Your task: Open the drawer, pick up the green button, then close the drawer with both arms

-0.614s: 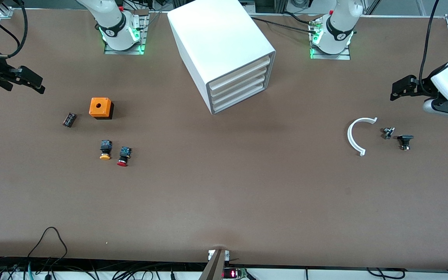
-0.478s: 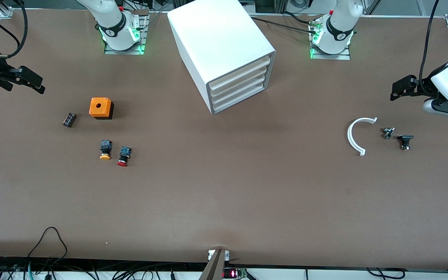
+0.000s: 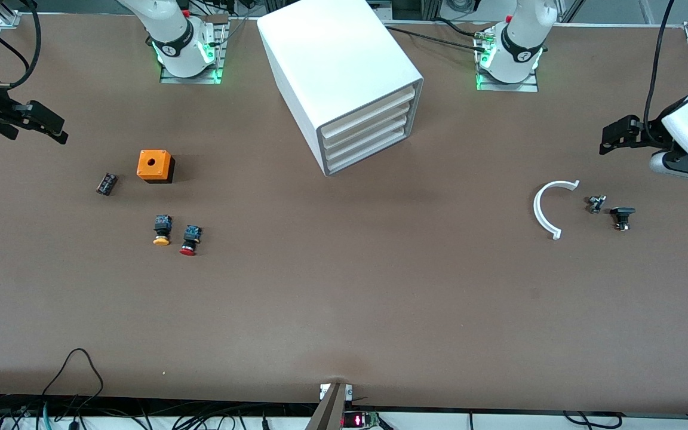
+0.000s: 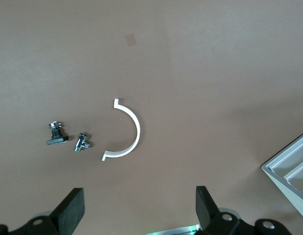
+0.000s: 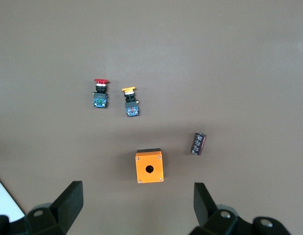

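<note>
The white cabinet (image 3: 338,65) stands at the back middle of the table, and its corner shows in the left wrist view (image 4: 293,171). All its stacked drawers are shut, including the lowest drawer (image 3: 365,156). The green button is hidden. My left gripper (image 3: 613,138) is open and empty, up over the table's end on the left arm's side, with its fingers wide apart in the left wrist view (image 4: 139,205). My right gripper (image 3: 45,122) is open and empty over the right arm's end of the table, and it also shows in the right wrist view (image 5: 137,203).
Toward the right arm's end lie an orange box (image 3: 154,165), a small black part (image 3: 106,184), a yellow-capped button (image 3: 161,230) and a red-capped button (image 3: 189,240). Toward the left arm's end lie a white curved piece (image 3: 544,209) and two small dark parts (image 3: 596,203).
</note>
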`<state>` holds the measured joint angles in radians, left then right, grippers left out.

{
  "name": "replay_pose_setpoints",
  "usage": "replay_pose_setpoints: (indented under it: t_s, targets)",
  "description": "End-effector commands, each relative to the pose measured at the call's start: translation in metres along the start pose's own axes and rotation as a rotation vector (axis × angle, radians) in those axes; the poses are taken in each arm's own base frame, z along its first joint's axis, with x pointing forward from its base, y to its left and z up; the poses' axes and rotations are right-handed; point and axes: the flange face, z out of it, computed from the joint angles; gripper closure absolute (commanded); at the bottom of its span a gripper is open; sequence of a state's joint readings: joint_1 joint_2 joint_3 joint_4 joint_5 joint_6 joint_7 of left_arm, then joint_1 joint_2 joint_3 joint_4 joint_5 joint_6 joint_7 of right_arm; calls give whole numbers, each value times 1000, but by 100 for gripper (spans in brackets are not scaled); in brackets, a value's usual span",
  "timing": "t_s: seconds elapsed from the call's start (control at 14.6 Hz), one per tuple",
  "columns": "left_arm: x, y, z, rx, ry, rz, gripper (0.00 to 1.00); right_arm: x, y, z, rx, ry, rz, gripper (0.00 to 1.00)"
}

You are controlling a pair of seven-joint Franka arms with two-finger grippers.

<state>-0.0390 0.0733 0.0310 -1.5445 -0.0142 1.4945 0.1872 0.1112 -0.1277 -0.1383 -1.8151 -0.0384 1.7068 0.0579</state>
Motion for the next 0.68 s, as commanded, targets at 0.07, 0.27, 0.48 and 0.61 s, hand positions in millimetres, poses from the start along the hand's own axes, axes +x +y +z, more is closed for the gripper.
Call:
replay_pose_setpoints:
  t_s: [0.07, 0.27, 0.48, 0.61]
  targets:
    - [0, 1, -8, -3, 15, 17, 0, 0, 2, -8, -9, 4, -13, 0]
    - [2, -2, -5, -3, 14, 23, 0, 0, 2, -6, -9, 1, -12, 0]
    - [9, -10, 6, -23, 1, 12, 0, 4, -1, 1, -8, -10, -12, 0]
    - [16, -2, 16, -19, -19, 23, 0, 10, -21, -12, 8, 16, -31, 0]
